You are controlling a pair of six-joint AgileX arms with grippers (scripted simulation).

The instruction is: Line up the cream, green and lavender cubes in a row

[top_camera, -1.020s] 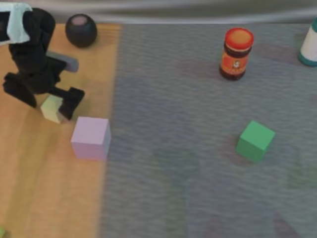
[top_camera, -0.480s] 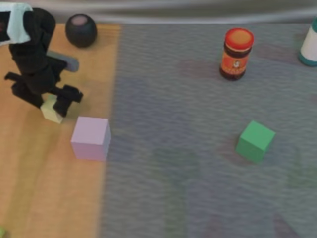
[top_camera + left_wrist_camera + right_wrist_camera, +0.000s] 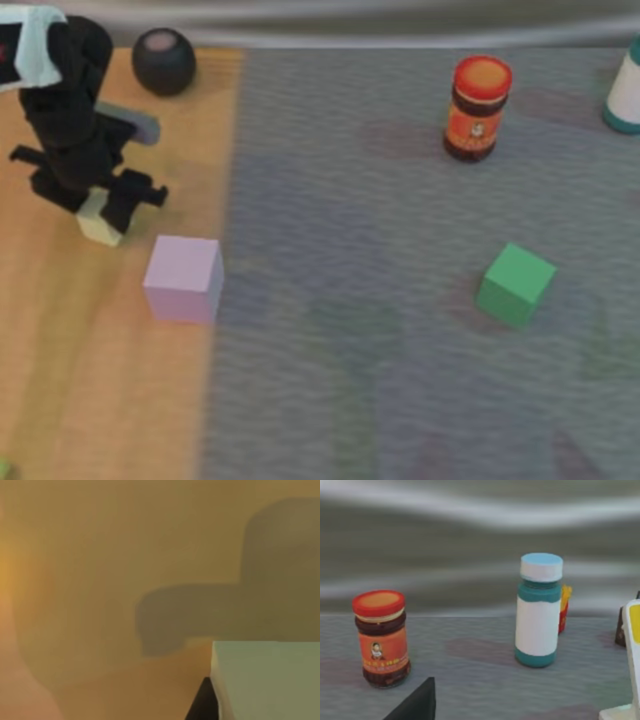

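Observation:
At the top view's left, my left gripper (image 3: 97, 205) is shut on the small cream cube (image 3: 98, 222) over the wooden strip. The left wrist view has that cube (image 3: 267, 680) close up against one dark fingertip (image 3: 202, 705). Just to the lower right of the cream cube stands the large lavender cube (image 3: 183, 278), apart from it. Far off at the right, the green cube (image 3: 515, 284) rests on the grey cloth. My right arm is outside the top view. Only one dark finger (image 3: 417, 705) of it shows in the right wrist view.
A dark round ball (image 3: 163, 61) lies at the back left, behind my left arm. A jar with a red lid (image 3: 477, 108) stands at the back right. A white and teal bottle (image 3: 625, 90) stands at the right edge.
My left gripper's fingers have come together onto the cream cube. The cube has shifted slightly toward the back left with them. The lavender and green cubes have not moved.

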